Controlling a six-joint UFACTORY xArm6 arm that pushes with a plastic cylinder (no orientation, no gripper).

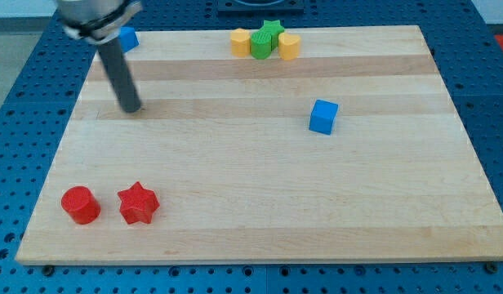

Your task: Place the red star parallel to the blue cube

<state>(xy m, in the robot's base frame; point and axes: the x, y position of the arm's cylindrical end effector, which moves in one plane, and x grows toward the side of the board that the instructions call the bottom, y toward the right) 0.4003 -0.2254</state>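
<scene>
The red star (138, 203) lies near the board's bottom left corner. The blue cube (322, 116) sits right of the board's centre, far from the star. My tip (133, 108) rests on the board in the upper left part, well above the red star and far left of the blue cube, touching no block.
A red cylinder (80, 204) stands just left of the red star. At the top edge sit a yellow block (240, 41), a green cylinder (260, 45), a green star (273, 32) and a yellow heart (290, 46). Another blue block (128, 37) shows at top left behind the rod.
</scene>
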